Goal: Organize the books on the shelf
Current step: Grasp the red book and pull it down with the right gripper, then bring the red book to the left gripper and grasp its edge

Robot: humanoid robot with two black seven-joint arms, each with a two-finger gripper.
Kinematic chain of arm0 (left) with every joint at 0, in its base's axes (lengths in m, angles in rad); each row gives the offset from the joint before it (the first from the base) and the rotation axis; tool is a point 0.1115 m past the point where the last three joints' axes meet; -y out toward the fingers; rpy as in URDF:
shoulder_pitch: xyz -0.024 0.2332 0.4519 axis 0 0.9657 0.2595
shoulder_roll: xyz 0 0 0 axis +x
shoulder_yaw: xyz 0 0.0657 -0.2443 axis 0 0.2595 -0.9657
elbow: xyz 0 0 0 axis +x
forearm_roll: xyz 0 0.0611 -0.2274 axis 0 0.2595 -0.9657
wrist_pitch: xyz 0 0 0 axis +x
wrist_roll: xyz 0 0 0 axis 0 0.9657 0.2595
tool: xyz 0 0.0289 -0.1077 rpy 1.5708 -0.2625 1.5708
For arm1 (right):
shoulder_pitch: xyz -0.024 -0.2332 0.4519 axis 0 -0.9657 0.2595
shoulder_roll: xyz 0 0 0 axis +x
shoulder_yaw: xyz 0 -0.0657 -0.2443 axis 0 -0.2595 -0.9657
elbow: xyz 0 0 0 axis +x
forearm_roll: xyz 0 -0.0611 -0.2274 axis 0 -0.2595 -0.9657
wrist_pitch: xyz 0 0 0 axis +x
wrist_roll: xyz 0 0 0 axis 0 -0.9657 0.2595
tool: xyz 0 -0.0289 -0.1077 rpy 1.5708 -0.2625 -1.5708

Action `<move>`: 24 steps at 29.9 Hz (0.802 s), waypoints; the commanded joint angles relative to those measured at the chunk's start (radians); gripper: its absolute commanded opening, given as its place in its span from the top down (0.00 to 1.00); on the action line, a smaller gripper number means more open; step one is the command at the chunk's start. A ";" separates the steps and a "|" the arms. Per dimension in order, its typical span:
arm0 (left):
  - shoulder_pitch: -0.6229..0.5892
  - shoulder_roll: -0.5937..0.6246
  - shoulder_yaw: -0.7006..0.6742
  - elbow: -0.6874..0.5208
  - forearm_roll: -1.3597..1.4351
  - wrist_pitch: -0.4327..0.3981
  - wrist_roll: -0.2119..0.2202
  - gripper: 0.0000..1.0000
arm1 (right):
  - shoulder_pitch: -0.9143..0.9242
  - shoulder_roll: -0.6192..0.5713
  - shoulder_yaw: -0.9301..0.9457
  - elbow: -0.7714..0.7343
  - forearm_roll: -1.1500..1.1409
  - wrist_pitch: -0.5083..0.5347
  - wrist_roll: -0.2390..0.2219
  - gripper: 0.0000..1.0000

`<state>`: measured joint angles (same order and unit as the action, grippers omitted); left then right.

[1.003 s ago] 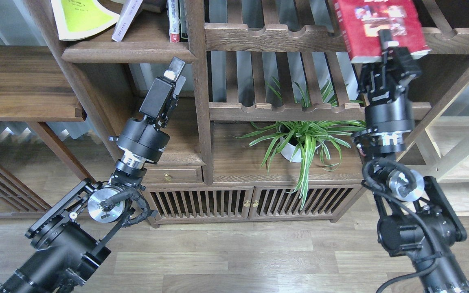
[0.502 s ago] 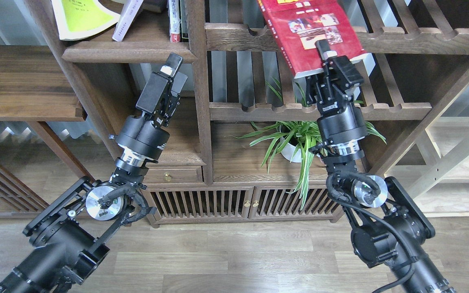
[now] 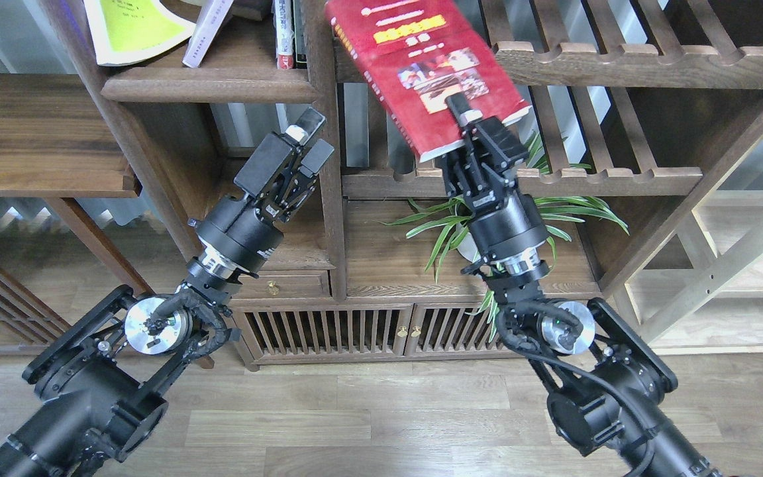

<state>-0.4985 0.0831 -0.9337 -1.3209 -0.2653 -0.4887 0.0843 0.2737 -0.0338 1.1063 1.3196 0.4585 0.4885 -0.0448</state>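
Observation:
My right gripper [image 3: 462, 122] is shut on the lower edge of the dark red book [image 3: 414, 63] and holds it tilted in the air in front of the slatted rack, just right of the bookcase upright. The yellow-green book [image 3: 131, 28] lies on the dark-brown shelf [image 3: 203, 83] at the upper left, and the pale lavender book [image 3: 204, 32] leans beside it. My left gripper [image 3: 310, 140] is open and empty below that shelf, close to the upright.
Narrow red-and-white-spined books [image 3: 283, 33] stand at the shelf's right end. Slatted racks [image 3: 620, 56] fill the right of the bookcase. A potted spider plant [image 3: 487, 225] stands behind my right wrist. A low cabinet with slatted doors [image 3: 368, 328] sits below.
My right arm has carried the red book leftward and a little down, from the right rack to beside the upright. My left gripper has shifted right and slightly down.

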 commanded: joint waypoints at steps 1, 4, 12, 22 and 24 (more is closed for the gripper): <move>0.000 0.007 0.000 -0.003 0.000 0.000 0.000 0.04 | -0.019 0.000 -0.023 0.000 -0.001 0.000 -0.001 0.95; 0.001 0.010 0.000 -0.003 0.000 0.000 -0.001 0.03 | -0.019 0.002 -0.049 0.000 -0.004 0.000 -0.001 0.95; 0.006 0.024 0.010 -0.001 0.001 0.000 -0.002 0.03 | -0.016 0.014 -0.103 0.000 -0.027 0.000 -0.004 0.95; 0.006 0.038 0.019 -0.001 0.009 0.000 -0.008 0.02 | -0.017 0.034 -0.160 0.000 -0.073 0.000 -0.010 0.95; 0.008 0.040 0.019 0.000 0.009 0.000 -0.008 0.02 | -0.022 0.034 -0.174 0.000 -0.086 0.000 -0.010 0.95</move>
<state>-0.4910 0.1195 -0.9138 -1.3220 -0.2575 -0.4887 0.0755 0.2564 -0.0005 0.9467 1.3192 0.3885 0.4885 -0.0552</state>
